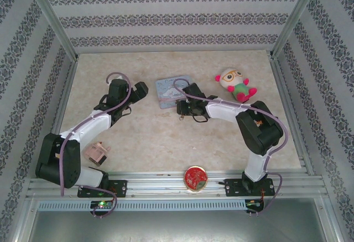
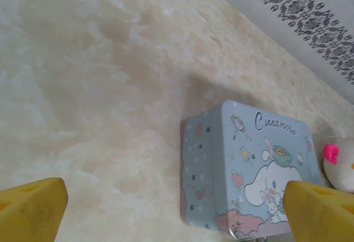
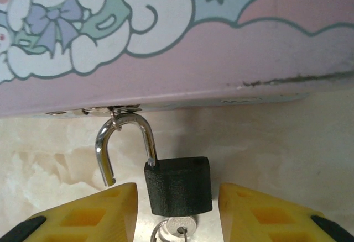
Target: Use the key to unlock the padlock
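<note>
The padlock (image 3: 178,185) has a small dark body and hangs from the hasp of the light-blue cartoon tin (image 3: 166,59) by its silvery shackle (image 3: 119,137). The shackle stands open, with one end free of the body. The key (image 3: 181,231) sits in the underside of the padlock, with a ring on it. My right gripper (image 3: 178,193) is open, its yellow fingers on either side of the padlock body with a gap on each side. My left gripper (image 2: 174,189) is open above the table, beside the tin (image 2: 249,164), and holds nothing.
A plush toy (image 1: 237,84) lies right of the tin (image 1: 171,91). A round red tin (image 1: 195,178) sits at the near edge between the arm bases. A small wooden piece (image 1: 97,153) lies near the left base. Patterned walls close in the table.
</note>
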Robot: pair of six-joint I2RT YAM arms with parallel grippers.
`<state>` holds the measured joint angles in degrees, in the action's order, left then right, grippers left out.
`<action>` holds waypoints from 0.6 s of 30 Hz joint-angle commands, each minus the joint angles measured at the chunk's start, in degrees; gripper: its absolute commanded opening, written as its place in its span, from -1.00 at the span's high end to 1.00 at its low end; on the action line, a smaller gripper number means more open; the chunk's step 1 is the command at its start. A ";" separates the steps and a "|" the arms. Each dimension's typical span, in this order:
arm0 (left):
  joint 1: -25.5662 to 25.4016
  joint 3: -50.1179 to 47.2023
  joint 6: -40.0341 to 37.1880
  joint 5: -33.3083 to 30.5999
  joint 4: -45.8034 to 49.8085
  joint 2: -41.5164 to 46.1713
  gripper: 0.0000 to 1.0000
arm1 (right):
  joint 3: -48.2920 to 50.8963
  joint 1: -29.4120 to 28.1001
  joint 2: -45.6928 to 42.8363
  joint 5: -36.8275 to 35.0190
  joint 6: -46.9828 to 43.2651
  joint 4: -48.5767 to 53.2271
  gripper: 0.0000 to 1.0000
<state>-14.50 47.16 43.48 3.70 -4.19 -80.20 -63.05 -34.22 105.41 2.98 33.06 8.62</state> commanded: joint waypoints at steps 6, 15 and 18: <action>0.74 2.59 1.06 0.35 1.09 -1.70 -0.99 | -3.99 0.81 4.50 0.57 -3.99 3.78 0.14; 0.02 5.41 2.36 -5.09 5.18 -2.55 -0.99 | -5.34 2.30 7.18 1.49 -5.39 4.47 0.19; -2.18 7.24 1.34 -9.81 8.25 -2.60 -0.99 | -4.84 3.14 7.08 3.32 -5.84 4.27 0.32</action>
<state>-15.07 51.59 45.19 -0.54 -0.27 -82.63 -67.55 -32.34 111.33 5.45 28.32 10.98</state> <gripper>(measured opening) 0.993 0.355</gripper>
